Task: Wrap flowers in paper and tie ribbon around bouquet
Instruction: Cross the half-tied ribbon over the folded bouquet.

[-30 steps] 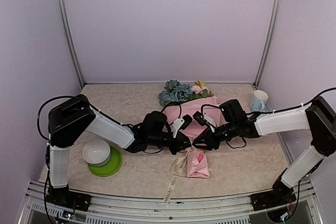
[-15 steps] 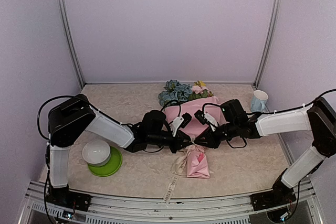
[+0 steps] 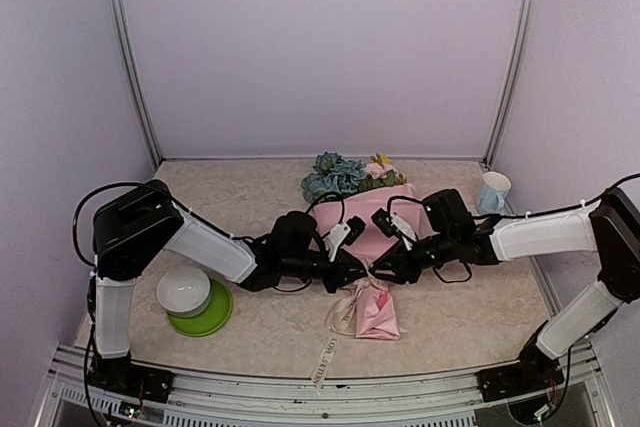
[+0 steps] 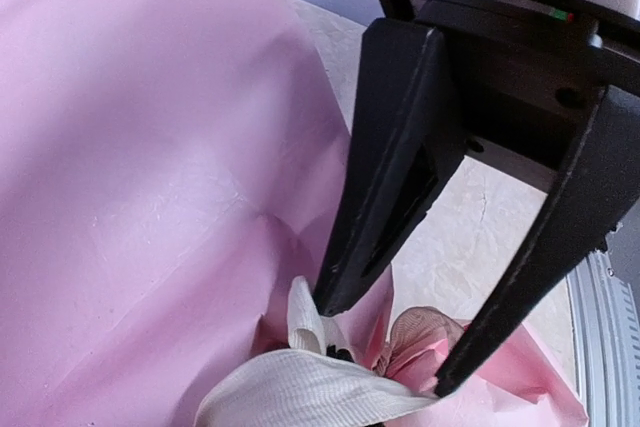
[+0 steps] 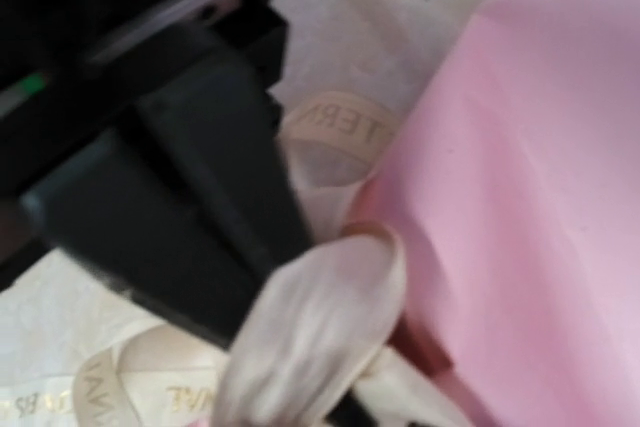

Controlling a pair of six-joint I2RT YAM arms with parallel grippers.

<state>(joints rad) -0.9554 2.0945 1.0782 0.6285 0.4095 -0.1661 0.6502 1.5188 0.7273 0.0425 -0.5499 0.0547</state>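
Ribbon (image 4: 300, 387) being tied round bouquet (image 3: 372, 229); left gripper (image 3: 355, 269) pinching it, right gripper (image 4: 383, 347) jaws apart, straddling loop; next likely needing closing, pulling taut.

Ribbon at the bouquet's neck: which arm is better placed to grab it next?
Right, probably. The right gripper stands open, its fingers either side of the ribbon fold at the paper's pinched neck, so it only needs to close. The left gripper is shut and would have to reopen first.
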